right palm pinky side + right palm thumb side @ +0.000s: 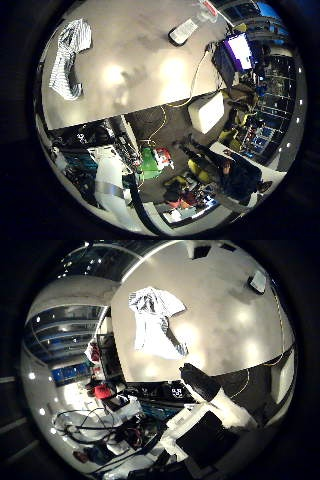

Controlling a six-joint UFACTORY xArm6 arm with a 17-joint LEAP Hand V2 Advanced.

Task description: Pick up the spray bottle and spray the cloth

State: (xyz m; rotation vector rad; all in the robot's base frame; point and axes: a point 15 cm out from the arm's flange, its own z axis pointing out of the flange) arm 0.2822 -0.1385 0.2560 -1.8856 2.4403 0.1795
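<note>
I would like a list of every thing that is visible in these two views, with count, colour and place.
table: one, grey, under the hand at some distance
cloth: one, white with dark stripes, crumpled on the table
spray bottle: one, white with a red part, lying near the table's far edge
flat device: one, dark with a light face, on the table
white box: one, beside the table on the floor
laptop: one, lit purple-white, at the table's edge
hand: one, black fingertip on white body, holding nothing

Overhead lights throw soft glare patches across the desk [150,75]. Surroundings sit dim. Fisheye bending curves the desk edges, and black fills each frame's rim.
</note>
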